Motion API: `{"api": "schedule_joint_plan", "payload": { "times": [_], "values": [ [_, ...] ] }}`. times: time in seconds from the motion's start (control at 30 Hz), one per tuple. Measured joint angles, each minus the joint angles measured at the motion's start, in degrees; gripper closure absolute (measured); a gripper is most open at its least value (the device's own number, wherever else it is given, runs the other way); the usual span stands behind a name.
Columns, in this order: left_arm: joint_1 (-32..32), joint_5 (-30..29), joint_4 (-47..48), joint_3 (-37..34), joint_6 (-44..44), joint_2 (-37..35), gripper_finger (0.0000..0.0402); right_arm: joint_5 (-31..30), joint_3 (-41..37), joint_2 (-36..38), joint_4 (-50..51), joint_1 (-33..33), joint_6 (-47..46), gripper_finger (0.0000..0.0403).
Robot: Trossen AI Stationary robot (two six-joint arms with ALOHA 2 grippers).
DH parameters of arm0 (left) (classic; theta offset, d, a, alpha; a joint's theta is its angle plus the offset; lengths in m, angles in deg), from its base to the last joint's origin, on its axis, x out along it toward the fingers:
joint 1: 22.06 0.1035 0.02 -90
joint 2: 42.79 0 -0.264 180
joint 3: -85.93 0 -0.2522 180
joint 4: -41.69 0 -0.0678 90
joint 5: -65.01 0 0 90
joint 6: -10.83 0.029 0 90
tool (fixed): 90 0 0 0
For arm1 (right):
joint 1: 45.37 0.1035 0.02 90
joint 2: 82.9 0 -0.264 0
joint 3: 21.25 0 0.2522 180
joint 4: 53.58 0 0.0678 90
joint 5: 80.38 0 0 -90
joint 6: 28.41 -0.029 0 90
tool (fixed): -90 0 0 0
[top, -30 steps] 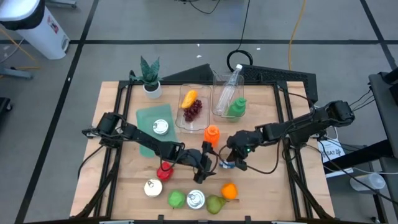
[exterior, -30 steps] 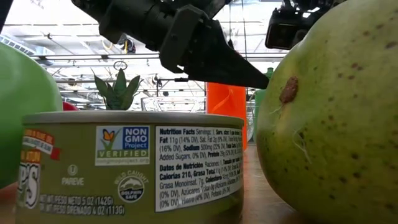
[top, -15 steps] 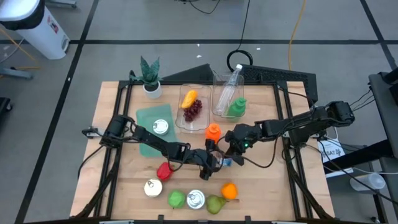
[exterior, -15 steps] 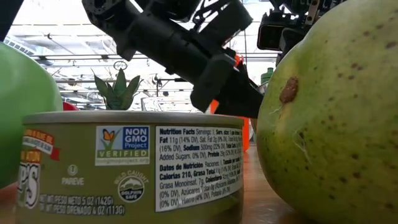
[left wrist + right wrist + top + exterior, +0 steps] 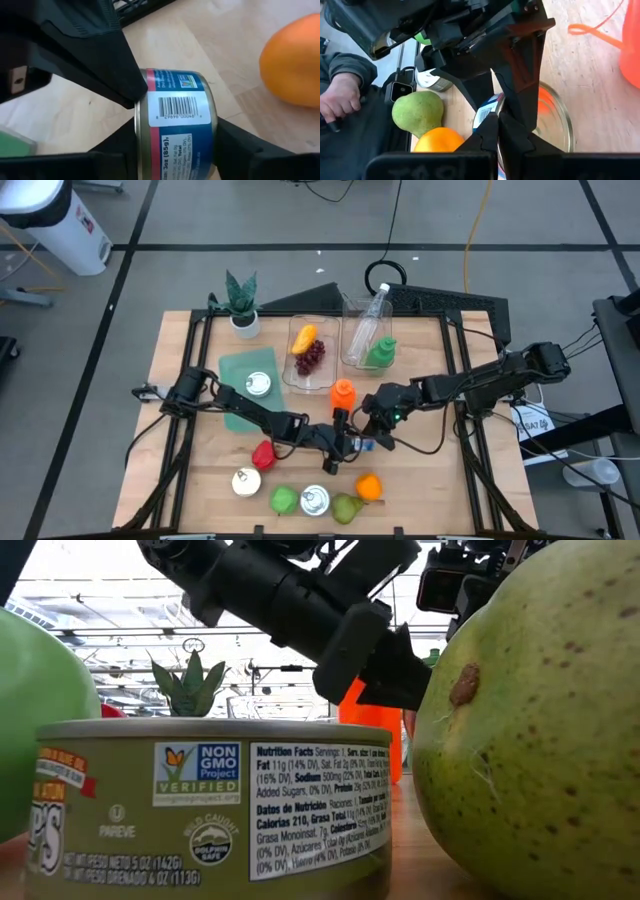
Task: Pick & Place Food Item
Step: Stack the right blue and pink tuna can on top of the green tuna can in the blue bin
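Observation:
A small can (image 5: 177,107) with a blue and red label and a barcode is held above mid-table, right of centre (image 5: 364,443). My left gripper (image 5: 352,444) reaches it from the table's left, and the can lies between its two fingers (image 5: 175,145). My right gripper (image 5: 372,432) comes from the table's right with its fingers shut (image 5: 499,127). Their tip is at the can's one end. The right wrist view shows the can's shiny end face (image 5: 555,120). The can does not rest on the table. My left gripper pinches the can between its two fingers, one at each flat end (image 5: 141,135) (image 5: 212,125). The fingers slant down from the table's left. The labelled side faces the wrist camera. My right gripper's shut fingertips touch the rim of one end (image 5: 139,102) from the table's right side.
An orange (image 5: 368,487), a pear (image 5: 347,507), a tuna can (image 5: 315,500) and a green apple (image 5: 284,500) line the near edge. An orange bottle (image 5: 342,393) stands just behind the grippers, clear containers (image 5: 312,355) farther back. A person's hand (image 5: 340,100) shows beyond the table.
My left gripper has moved toward the table's right edge, up to the small can, which now lies between its fingers. My right gripper has drawn back a little toward the far edge and stays at the can.

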Motion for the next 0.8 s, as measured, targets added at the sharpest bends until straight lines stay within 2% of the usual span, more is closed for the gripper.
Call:
{"api": "schedule_joint_plan", "payload": {
  "times": [0.2,0.33,0.43,0.63,0.8],
  "values": [
    [-0.1,0.3,4.0,2.3,-2.3,0.0,0.0215,0.1,0.0,0.0,-1.0,1.0,1.5,0.0403],
    [-1.2,-0.5,6.0,3.1,-2.0,0.0,0.0215,-0.2,0.0,0.0,-1.3,2.1,7.4,0.0394],
    [-2.4,-0.7,8.6,3.1,-2.2,-1.0,0.0215,-1.8,0.0,0.2,-1.0,3.5,11.5,0.0360],
    [-4.6,-5.6,16.2,3.1,-4.9,-5.5,0.0215,-11.5,0.1,3.0,3.6,5.3,20.4,0.0272],
    [-7.5,-10.2,25.6,3.1,-6.4,-11.7,0.0215,-18.3,-0.1,9.0,8.3,6.5,27.2,0.0239]
  ]
}}
